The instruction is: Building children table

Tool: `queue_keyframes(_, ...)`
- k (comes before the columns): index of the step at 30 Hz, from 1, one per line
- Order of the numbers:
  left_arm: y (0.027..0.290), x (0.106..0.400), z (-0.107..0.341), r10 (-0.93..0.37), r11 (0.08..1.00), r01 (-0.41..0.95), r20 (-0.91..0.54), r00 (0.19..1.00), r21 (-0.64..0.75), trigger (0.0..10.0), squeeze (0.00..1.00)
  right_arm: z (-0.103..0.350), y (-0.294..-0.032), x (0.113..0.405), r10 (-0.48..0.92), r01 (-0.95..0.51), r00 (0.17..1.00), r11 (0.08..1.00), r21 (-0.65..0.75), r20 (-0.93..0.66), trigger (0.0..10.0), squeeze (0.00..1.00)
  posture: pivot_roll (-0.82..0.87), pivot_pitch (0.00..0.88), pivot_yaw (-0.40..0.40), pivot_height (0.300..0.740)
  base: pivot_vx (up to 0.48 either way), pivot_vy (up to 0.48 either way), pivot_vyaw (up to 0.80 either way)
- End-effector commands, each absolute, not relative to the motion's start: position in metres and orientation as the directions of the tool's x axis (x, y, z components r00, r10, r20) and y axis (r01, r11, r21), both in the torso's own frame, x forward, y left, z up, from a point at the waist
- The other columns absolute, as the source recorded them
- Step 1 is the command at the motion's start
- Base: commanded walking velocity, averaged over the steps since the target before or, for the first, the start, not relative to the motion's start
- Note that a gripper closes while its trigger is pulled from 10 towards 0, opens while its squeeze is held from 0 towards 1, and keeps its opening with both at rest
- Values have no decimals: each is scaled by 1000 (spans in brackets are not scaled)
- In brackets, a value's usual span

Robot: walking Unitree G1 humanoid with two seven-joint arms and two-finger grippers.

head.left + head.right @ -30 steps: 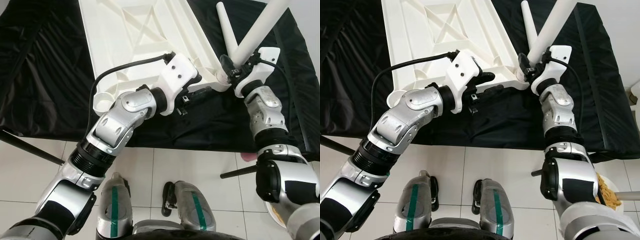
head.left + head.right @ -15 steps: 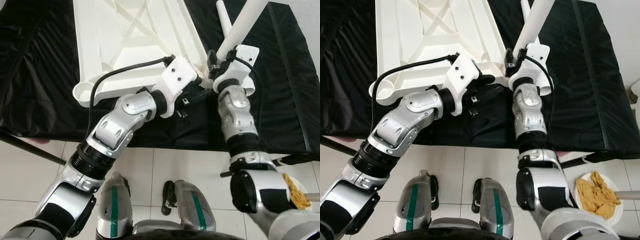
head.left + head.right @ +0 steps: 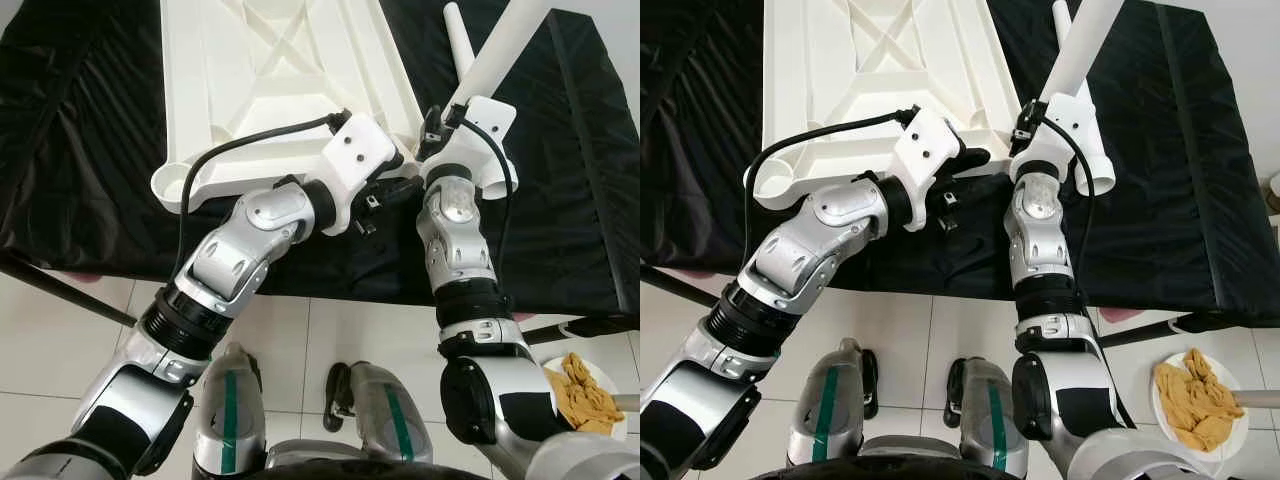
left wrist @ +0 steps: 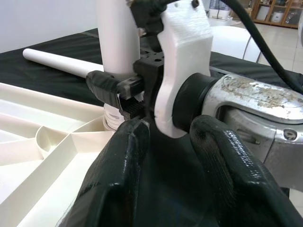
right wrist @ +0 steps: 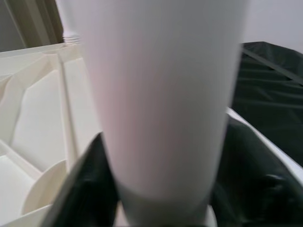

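A white plastic tabletop (image 3: pixel 260 90) lies upside down on a black cloth. My right gripper (image 3: pixel 438 108) is shut on a white table leg (image 3: pixel 497 52), which stands tilted with its lower end at the tabletop's near right corner socket (image 4: pixel 112 122). In the right wrist view the leg (image 5: pixel 161 94) sits between the black fingers (image 5: pixel 87 189). My left gripper (image 4: pixel 165 127) is open just in front of that corner, its fingers on either side of the right wrist and holding nothing. A second white leg (image 3: pixel 460 40) lies on the cloth behind.
The black cloth (image 3: pixel 80 150) covers the low work surface and hangs over its front edge. On the tiled floor at the lower right sits a white plate (image 3: pixel 585 395) with yellowish material. Dark poles (image 3: pixel 60 290) slant across the floor on both sides.
The right gripper has kept the leg at the tabletop's near right corner and raised it steeper. The camera view has hardly shifted. The left gripper stays near the corner.
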State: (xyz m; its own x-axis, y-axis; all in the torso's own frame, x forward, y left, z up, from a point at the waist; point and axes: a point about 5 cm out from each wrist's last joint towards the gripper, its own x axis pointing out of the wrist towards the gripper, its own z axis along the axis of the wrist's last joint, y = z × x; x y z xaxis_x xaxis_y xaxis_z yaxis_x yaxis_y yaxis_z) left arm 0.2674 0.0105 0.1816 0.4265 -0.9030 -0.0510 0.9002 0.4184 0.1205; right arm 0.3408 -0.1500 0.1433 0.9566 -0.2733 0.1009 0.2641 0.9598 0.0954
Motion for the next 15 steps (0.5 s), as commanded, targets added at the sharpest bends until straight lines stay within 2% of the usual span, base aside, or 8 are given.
queue_keyframes(1,6,262,181,-931,350,929,-64,359,121,10000,0,141,-159,338,-311,304,946,949,84,92,10000,1000,29,3,-65,740,0,0,0)
queue_keyframes(7,7,261,181,-931,350,929,-64,359,120,10000,0,142,-161,336,-268,261,958,962,82,101,10000,1000,27,4,-65,740,0,0,0)
queue_keyframes(12,6,261,182,-932,349,929,-63,358,120,10000,0,136,-167,336,-170,165,982,984,62,84,10000,1000,25,10,-66,740,0,0,0)
queue_keyframes(13,6,261,182,-931,350,929,-63,358,119,10000,0,137,-171,337,-119,115,989,992,54,88,10000,604,23,13,-62,740,0,0,0)
queue_keyframes(14,6,262,182,-931,350,929,-63,359,119,10000,0,138,-174,338,-83,80,992,996,42,91,10000,0,22,14,-61,740,0,0,0)
queue_keyframes(15,7,262,182,-931,351,929,-63,359,119,10000,0,139,-177,339,-38,35,995,999,39,95,10000,0,21,16,-61,740,0,0,0)
